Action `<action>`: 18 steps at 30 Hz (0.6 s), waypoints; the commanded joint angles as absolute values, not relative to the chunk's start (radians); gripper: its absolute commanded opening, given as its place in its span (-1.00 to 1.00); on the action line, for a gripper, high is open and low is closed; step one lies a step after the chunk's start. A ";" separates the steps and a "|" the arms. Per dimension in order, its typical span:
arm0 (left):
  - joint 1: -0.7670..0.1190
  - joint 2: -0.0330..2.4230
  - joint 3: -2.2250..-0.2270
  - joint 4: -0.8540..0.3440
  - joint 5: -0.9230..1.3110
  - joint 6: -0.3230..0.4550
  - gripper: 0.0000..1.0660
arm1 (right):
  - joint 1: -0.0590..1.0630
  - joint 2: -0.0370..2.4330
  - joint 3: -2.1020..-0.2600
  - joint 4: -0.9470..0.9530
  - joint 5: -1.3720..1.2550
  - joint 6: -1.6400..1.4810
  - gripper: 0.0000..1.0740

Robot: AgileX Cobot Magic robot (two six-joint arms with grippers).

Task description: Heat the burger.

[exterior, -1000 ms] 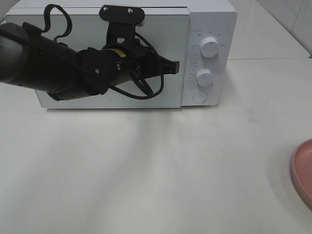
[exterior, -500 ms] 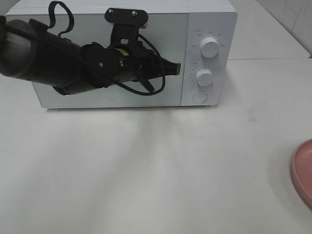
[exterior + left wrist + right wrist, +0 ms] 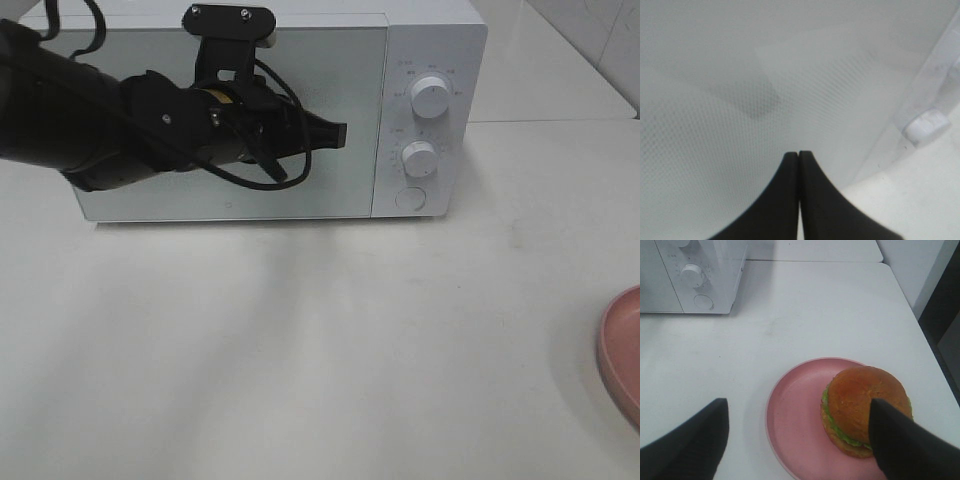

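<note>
Hovering with fingers pressed together, the left gripper [image 3: 338, 134] faces the microwave [image 3: 430, 40] door just ahead, drawing back and leaving it closed; the right gripper [image 3: 795, 440], spread wide and empty, waits over the burger [image 3: 860, 407] beneath it.

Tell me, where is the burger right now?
The burger sits on the pink plate in the right wrist view, on the white table, with the microwave farther off. The high view shows only the plate's edge at its right side.
</note>
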State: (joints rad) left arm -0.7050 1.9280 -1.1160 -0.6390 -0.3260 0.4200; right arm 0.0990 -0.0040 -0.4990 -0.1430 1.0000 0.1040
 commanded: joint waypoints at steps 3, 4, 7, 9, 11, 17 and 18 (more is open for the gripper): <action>-0.726 1.799 -1.010 -0.647 -0.094 0.433 -0.58 | 0.092 -0.033 -0.497 -0.142 0.996 0.095 0.39; -0.726 1.799 -1.010 -0.647 -0.094 0.433 -0.58 | 0.092 -0.033 -0.497 -0.142 0.996 0.095 0.39; -0.725 1.763 -0.991 -0.644 0.064 0.433 0.21 | 0.092 -0.033 -0.497 -0.142 0.996 0.095 0.39; -0.725 1.742 -0.986 -0.632 0.154 0.433 0.70 | 0.092 -0.033 -0.497 -0.142 0.996 0.095 0.39; -0.725 1.718 -0.984 -0.583 0.276 0.433 0.86 | 0.092 -0.033 -0.497 -0.142 0.996 0.095 0.39; -0.725 1.677 -0.984 -0.482 0.422 0.433 0.86 | 0.092 -0.033 -0.497 -0.142 0.996 0.095 0.39; -0.725 1.654 -0.984 -0.436 0.490 0.433 0.86 | 0.092 -0.033 -0.497 -0.142 0.996 0.095 0.39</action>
State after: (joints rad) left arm -0.7210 1.6680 -0.9860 -0.4540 0.4600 0.4330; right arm 0.0990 -0.0040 -0.4990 -0.1430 1.0000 0.1040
